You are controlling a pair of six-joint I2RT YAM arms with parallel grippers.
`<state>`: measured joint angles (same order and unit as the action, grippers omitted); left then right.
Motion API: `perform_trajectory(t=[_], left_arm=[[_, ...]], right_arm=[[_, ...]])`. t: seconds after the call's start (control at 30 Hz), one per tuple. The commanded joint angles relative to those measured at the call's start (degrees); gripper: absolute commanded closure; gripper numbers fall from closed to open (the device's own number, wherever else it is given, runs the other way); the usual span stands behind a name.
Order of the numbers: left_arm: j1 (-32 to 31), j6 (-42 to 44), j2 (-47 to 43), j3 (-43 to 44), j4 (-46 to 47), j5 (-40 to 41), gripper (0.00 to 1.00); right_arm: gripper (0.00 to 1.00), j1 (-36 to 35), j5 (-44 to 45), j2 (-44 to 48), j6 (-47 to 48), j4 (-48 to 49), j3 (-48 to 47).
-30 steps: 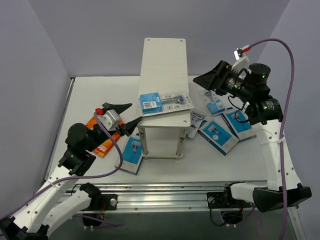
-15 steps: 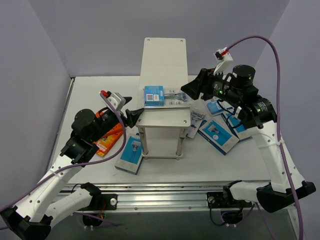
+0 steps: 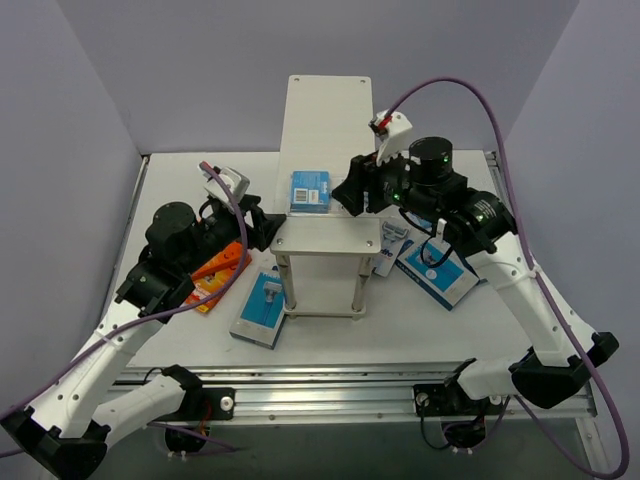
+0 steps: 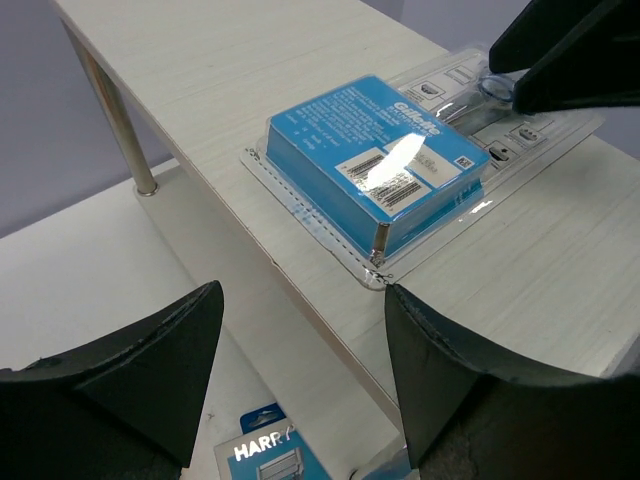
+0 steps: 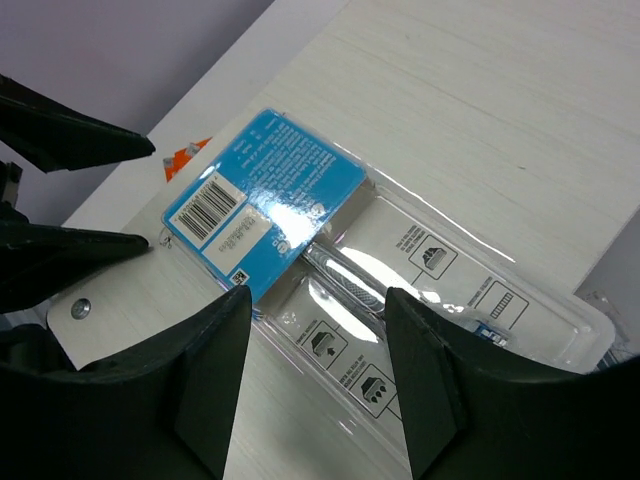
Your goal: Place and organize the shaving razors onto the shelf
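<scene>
A clear blister pack with a blue card lies flat on the shelf's pale wood-grain top. My right gripper hovers open over the pack's clear half, its fingers either side of the razor handle. My left gripper is open at the shelf's left edge, level with the top, with nothing between its fingers. More razor packs lie on the table.
Orange boxes lie left of the shelf, under my left arm. A blue-and-white box sits by the shelf's front left leg. Further blue-and-white boxes and a blister pack lie right of the shelf.
My right gripper swung left over the shelf onto the pack and its jaws narrowed. The pack straightened and slid slightly back. My left gripper stayed at the shelf's left edge.
</scene>
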<state>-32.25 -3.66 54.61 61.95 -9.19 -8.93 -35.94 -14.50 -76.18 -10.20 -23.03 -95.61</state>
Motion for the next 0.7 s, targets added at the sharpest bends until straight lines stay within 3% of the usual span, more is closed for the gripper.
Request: perform_trajectory(t=[0.0,0.2,0.67], left_arm=[[0.7,-1.6,1.6,5.4,-6.6,1.0,0.26],[1.7,-3.1,3.7,10.0,-12.9,4.4,0.25],[1.9,-1.8,8.9,22.7,-17.1,5.0,0.25]], right_arm=[[0.49,-2.7,8.3,-1.1,3.1,-0.7,-1.2],[0.49,-6.5,16.1,-2.7,5.0,-2.1,-1.2],[0.48,-7.8,19.8,-3.2,7.9,-3.2,-1.7]])
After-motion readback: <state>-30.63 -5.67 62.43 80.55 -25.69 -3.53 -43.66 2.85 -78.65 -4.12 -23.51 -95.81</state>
